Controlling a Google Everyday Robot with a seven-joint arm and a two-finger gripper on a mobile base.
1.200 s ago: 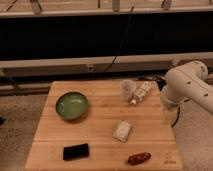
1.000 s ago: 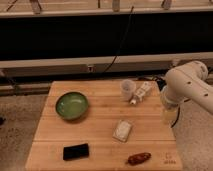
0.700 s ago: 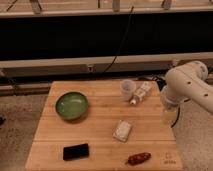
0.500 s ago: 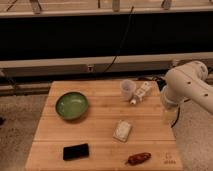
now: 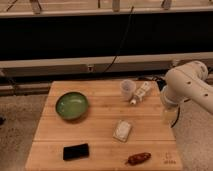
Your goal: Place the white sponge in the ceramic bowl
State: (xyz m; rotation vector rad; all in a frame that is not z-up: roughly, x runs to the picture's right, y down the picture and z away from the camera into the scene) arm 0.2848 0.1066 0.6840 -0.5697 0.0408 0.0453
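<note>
The white sponge (image 5: 122, 130) lies flat on the wooden table (image 5: 100, 142), right of centre and towards the front. The green ceramic bowl (image 5: 72, 106) sits empty on the left half of the table. My white arm (image 5: 189, 89) comes in at the right edge. The gripper (image 5: 169, 116) hangs below it over the table's right edge, to the right of the sponge and a little behind it, well apart from it. It holds nothing that I can see.
A small translucent cup (image 5: 128, 89) and a white bottle (image 5: 140, 93) lying on its side are at the back right. A black phone (image 5: 76, 151) lies at the front left, and a reddish-brown object (image 5: 138, 158) at the front right. Dark rails run behind the table.
</note>
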